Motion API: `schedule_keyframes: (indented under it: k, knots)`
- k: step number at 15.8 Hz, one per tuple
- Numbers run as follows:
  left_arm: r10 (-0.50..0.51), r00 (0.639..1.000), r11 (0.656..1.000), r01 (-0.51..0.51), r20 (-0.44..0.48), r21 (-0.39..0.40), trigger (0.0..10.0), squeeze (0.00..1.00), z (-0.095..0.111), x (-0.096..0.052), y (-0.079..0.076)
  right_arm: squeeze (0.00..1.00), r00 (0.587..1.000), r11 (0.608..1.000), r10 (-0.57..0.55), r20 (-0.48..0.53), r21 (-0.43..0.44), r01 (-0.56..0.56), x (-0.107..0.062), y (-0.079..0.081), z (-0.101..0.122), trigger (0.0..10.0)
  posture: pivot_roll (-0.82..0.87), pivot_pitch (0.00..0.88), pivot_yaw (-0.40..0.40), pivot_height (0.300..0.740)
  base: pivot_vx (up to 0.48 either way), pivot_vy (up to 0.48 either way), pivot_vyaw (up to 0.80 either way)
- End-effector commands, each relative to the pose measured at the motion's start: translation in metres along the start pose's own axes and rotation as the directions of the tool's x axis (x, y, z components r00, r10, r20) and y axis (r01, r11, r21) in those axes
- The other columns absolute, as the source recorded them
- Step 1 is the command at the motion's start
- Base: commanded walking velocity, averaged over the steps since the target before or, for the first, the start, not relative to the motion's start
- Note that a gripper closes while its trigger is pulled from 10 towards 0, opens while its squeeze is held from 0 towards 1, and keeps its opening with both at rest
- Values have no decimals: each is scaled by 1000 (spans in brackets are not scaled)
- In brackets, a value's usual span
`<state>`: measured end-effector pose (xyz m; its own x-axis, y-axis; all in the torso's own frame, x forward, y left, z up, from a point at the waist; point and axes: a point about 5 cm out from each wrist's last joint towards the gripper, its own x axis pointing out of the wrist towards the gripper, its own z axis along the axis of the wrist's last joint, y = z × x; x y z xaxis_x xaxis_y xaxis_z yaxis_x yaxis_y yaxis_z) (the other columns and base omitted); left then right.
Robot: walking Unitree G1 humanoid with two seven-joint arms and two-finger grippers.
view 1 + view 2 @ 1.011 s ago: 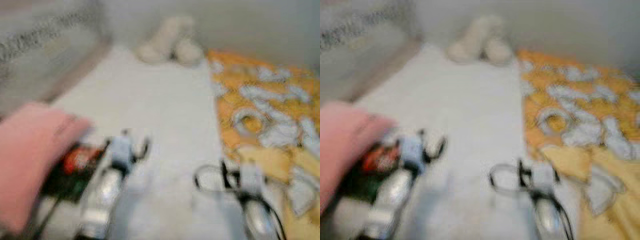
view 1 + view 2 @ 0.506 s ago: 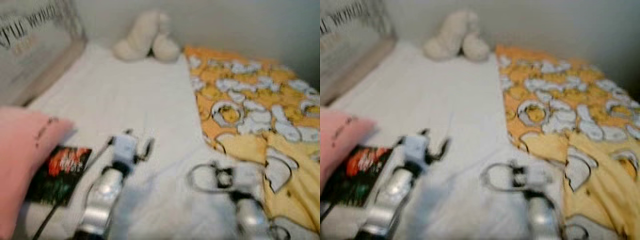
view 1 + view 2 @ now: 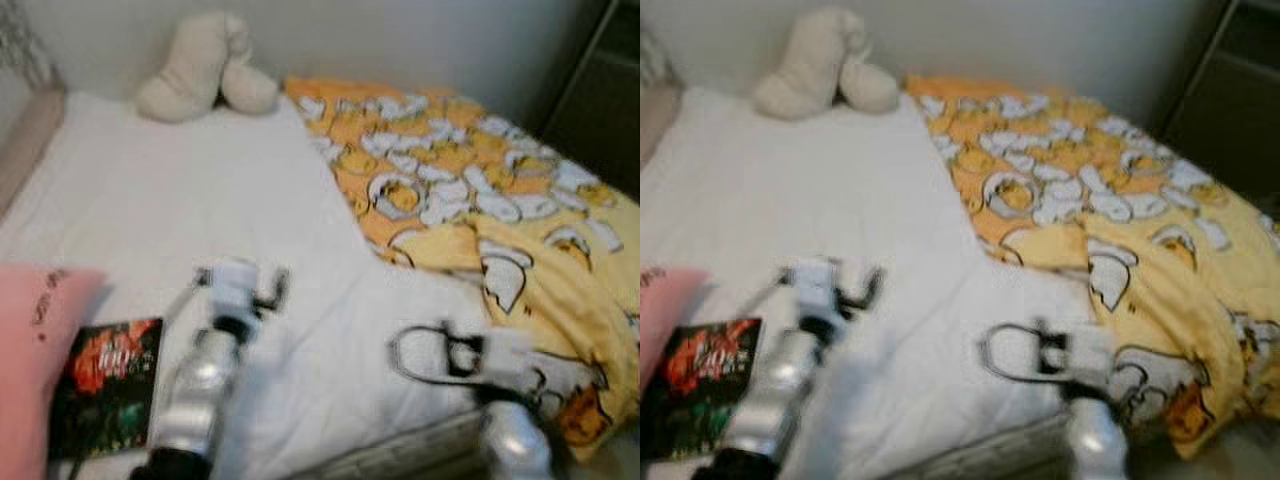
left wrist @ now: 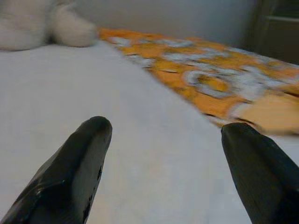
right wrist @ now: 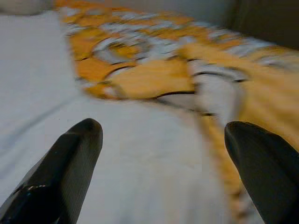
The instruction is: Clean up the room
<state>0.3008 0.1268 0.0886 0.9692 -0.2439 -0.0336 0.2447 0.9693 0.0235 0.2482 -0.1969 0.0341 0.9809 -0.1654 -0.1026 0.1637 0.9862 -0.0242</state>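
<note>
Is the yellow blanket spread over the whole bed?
No. The yellow blanket covers just the robot's-right side of the bed, its edge rumpled and folded back, leaving the white sheet bare on the left.

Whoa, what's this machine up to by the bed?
The robot stands at a bed with a white sheet, both silver arms held out over it. Its left tool and right tool are open and hold nothing. A crumpled yellow-orange patterned blanket covers the right side of the bed, a cream plush toy sits at the far edge, and a dark book with red print lies beside a pink pillow at the near left. Nothing is grasped yet.
</note>
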Motion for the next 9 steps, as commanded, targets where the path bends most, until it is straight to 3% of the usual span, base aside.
schedule_keyframes:
  k: [1,3,5,8,9]
  knots:
    - [-23,1000,998,24,-9,50,10000,0,-6,-5,-1,0,998,1000,23,58,13,-24,4,10,12,10000,198,0,-41,740,0,-480,0]
    - [-17,1000,1000,17,6,9,10000,0,-3,-1,-6,0,998,999,36,46,10,-36,7,15,11,10000,199,0,-41,740,0,-480,0]
    - [-78,996,996,76,43,41,10000,0,4,1,-14,0,996,997,73,51,-1,-73,11,23,13,10000,197,0,-46,740,0,-480,0]
    - [-57,997,997,54,47,48,10000,0,4,0,-7,0,995,996,85,45,-18,-84,13,24,14,10000,206,0,-44,740,0,-472,0]
    - [-55,997,997,53,46,53,10000,0,3,-1,-5,0,996,996,89,23,-2,-89,11,24,10,10000,206,0,-45,740,0,-472,-763]
